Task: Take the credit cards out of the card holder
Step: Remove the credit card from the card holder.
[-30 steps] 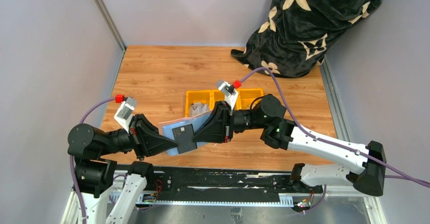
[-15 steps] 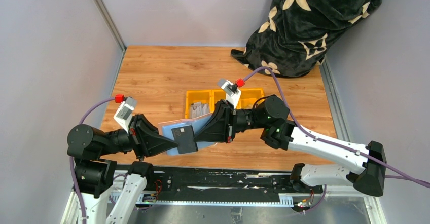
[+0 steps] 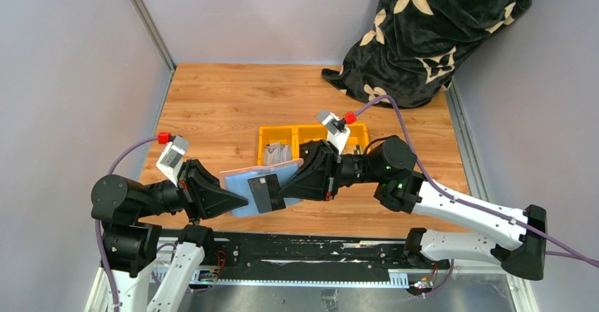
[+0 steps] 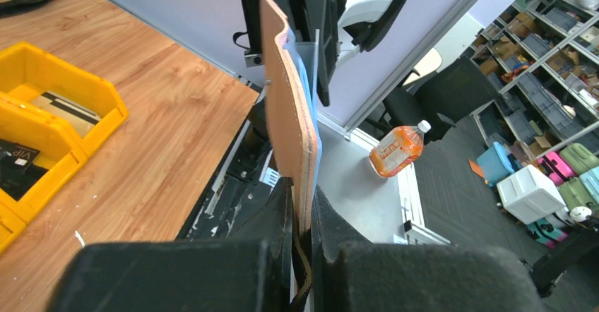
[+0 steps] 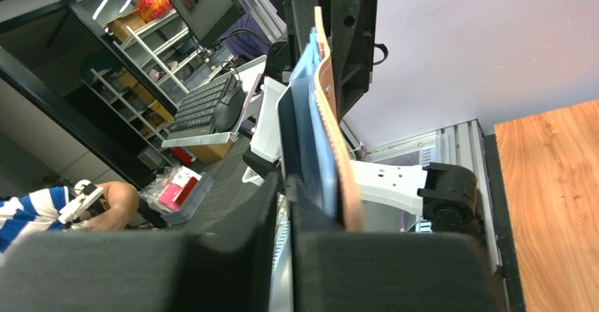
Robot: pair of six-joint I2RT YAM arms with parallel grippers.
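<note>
Rightward, toward 3 o'clock, the right arm had shifted at wrist and elbow, and the dark card had gone with it, standing a little further out of the holder than a second before. The left arm had kept its place.

From above, the holder hung between the two grippers over the table's 6 o'clock edge, its blue inside facing up. The left gripper was pressed together on the holder's 9 o'clock side. The right gripper came in from 3 o'clock, fingers closed on the card's far end, with the card's other end overlapping the holder.

The left wrist view showed the holder edge-on, tan outside and blue inside, clamped at its near edge by the left gripper. The right wrist view also showed the holder edge-on, with the card as a dark slab against its blue face, and the right gripper pinching that slab.

Yellow bins sat at the table's centre, at about 1 o'clock from the holder, with greyish cards in the leftmost one. A black flowered blanket was heaped at the table's 1 o'clock corner. An orange bottle stood on the light grey surface beside the table.
</note>
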